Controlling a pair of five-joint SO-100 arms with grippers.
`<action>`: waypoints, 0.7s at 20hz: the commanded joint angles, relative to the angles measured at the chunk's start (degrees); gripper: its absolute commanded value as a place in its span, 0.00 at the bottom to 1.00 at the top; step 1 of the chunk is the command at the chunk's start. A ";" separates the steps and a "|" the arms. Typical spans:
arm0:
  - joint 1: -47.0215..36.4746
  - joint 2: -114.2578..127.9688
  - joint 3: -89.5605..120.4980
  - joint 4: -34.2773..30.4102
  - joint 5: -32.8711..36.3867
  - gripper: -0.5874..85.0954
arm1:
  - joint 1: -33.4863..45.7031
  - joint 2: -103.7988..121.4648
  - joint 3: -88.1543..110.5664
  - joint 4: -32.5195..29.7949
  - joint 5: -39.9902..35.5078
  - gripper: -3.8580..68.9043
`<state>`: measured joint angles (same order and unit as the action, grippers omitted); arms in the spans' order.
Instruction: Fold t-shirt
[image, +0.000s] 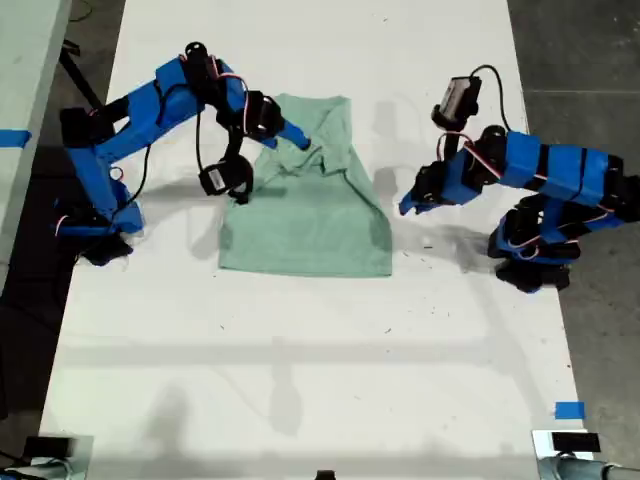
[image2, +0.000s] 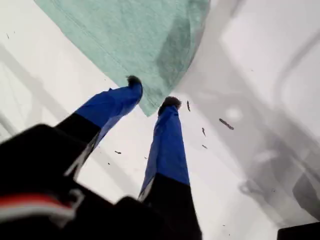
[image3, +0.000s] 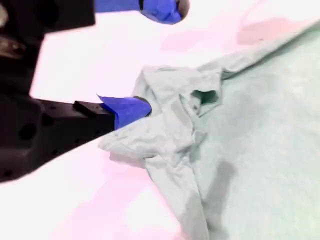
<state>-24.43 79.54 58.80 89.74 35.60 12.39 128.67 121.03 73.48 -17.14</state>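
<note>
The work surface is a long white table (image: 300, 380) with grey floor along both sides. My second gripper (image: 297, 139) stands with jaws parted wide: one blue fingertip (image3: 131, 109) touches a bunched ridge of cloth, the other hangs above it, nothing clamped. My first gripper (image: 408, 206), also parted and empty, hovers over bare table just beside the cloth's corner. The pale mint-green short-sleeved cotton t-shirt (image: 315, 215) lies mid-table, partly folded, rumpled toward 12 o'clock. I judge the step in hand to be a side fold. The next move calls for taking my second gripper to the 9 o'clock edge, then pinching the 3 o'clock edge.
</note>
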 joint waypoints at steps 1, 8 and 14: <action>6.06 18.37 21.88 -5.54 -3.25 0.37 | -1.67 1.41 0.53 -3.52 -0.97 0.35; 9.93 49.83 59.68 -12.74 -14.33 0.36 | -3.34 -2.02 5.36 -8.79 -5.36 0.44; 15.03 45.18 61.70 -18.72 -18.63 0.35 | -2.46 -12.39 8.26 -19.34 -11.43 0.45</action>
<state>-11.25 125.68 120.94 73.56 18.37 9.49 118.21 129.81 58.80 -26.72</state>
